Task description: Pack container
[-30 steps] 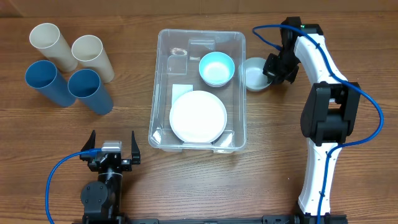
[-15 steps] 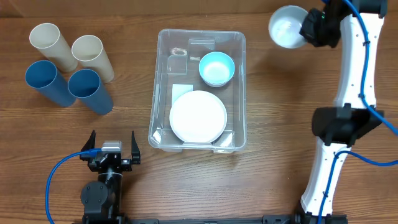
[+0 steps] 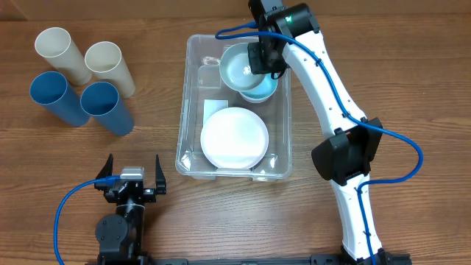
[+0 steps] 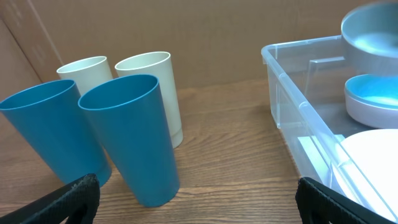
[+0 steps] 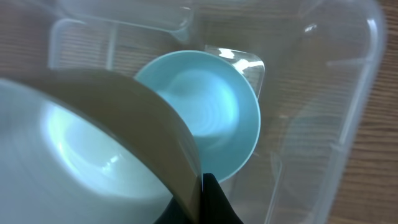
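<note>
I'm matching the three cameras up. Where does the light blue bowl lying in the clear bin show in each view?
Overhead: light blue bowl in the container's upper right corner, partly under the held bowl in the right end effector.
Left wrist: right edge, below the held bowl.
Right wrist: centre, behind the held bowl's rim.
Shared landmark: the held bowl.

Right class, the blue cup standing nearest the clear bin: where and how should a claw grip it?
Probably the rim of the blue cup, from above on the side facing the bin, one finger inside. It stands upright, mouth open, with other cups crowding its back and far side; that side is free.
</note>
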